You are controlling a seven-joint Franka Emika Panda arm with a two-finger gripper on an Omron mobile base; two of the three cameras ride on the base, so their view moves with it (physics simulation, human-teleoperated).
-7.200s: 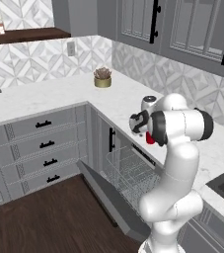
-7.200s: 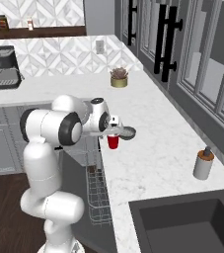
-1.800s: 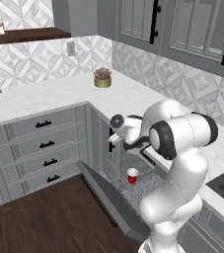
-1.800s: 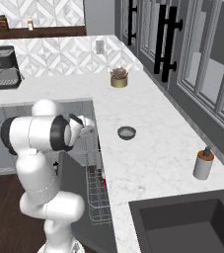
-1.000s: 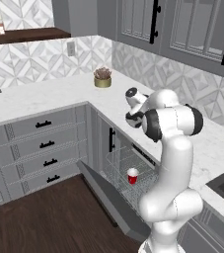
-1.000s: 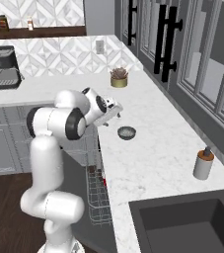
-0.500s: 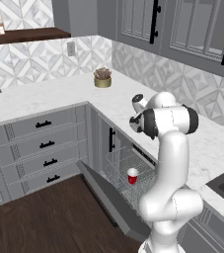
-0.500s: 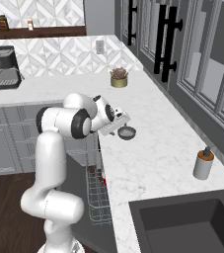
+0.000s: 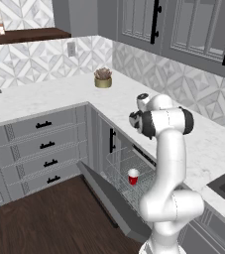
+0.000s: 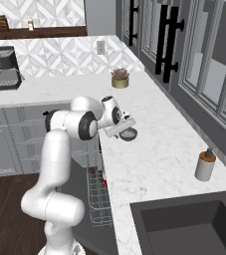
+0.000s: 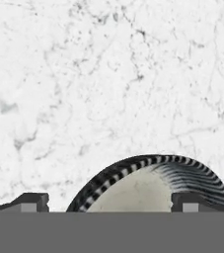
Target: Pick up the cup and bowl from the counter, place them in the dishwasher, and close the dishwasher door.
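The grey bowl (image 10: 129, 134) sits on the white marble counter (image 10: 157, 154) near its front edge. My gripper (image 10: 122, 127) hangs just above the bowl's near side, open. In the hand view the bowl (image 11: 153, 185) lies low in the picture; my gripper (image 11: 113, 205) has one fingertip (image 11: 32, 201) over bare counter and the other over the bowl's inside. The red cup (image 9: 133, 176) stands upright in the wire rack of the dishwasher (image 9: 121, 166). The dishwasher door (image 9: 109, 196) is dropped open.
A potted plant (image 10: 119, 78) stands at the counter's back corner and a soap bottle (image 10: 205, 165) further right. A dark sink (image 10: 194, 224) lies in front of it. A coffee machine (image 10: 5, 67) is on the left counter. Grey drawers (image 9: 39, 149) flank the open door.
The hand has swung from left of the bowl to over it and come down close. The cup stays in the rack and the bowl has not moved.
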